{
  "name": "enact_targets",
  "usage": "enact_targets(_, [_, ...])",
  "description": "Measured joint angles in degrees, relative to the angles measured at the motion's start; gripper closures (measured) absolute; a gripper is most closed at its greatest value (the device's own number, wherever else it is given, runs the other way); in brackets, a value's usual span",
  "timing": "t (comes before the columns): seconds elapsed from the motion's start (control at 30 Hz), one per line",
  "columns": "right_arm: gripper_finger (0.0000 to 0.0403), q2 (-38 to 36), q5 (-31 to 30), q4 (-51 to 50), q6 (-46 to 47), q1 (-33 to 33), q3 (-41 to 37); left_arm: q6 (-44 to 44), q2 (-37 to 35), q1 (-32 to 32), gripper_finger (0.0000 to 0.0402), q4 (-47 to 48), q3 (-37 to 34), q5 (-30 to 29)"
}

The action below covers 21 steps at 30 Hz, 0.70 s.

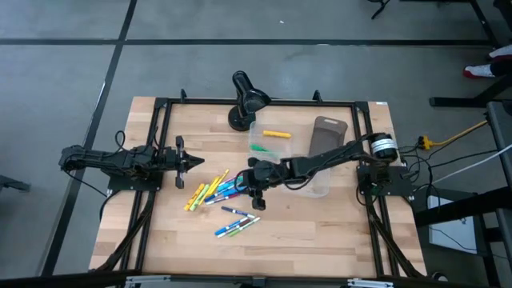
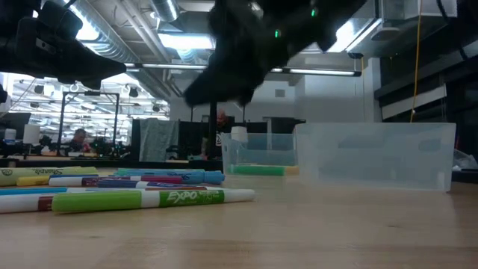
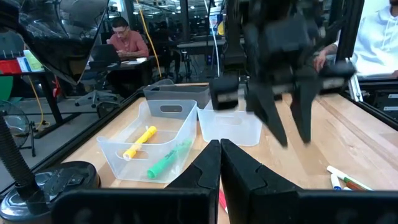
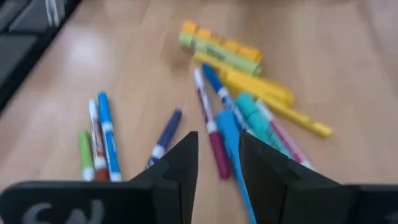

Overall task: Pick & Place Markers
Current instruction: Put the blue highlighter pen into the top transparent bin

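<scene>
With the markers (image 1: 214, 192) piled at the table's (image 1: 320, 232) centre, left gripper (image 1: 188, 162) closed empty at 9 o'clock, right gripper (image 1: 256, 190) part-open and empty just over them, two could easily get pinched together.

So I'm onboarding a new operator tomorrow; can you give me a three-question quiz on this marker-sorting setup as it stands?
1. True or false: the clear plastic bin near the black desk lamp holds a yellow marker and a green marker.
2. Which gripper hangs over the pile of coloured markers? A left B right
3. Fill in: the left gripper is ___.

Key: 1 true; 2 B, the right gripper, jaws apart, empty; 3 shut.
</scene>
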<state>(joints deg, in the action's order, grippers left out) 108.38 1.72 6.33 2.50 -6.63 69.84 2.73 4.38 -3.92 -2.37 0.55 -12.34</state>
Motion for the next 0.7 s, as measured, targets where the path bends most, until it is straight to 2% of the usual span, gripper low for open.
enact_targets(0.3, [0.0287,4.92,0.32,0.82,-6.31,0.22,0.00,0.00,0.00,0.01,0.0395,0.00,0.01,0.00])
enact_targets(0.7, [0.0287,5.46,-0.20,0.76,-8.74,2.38,0.00,0.00,0.00,0.00,0.0395,0.00,0.00,0.01])
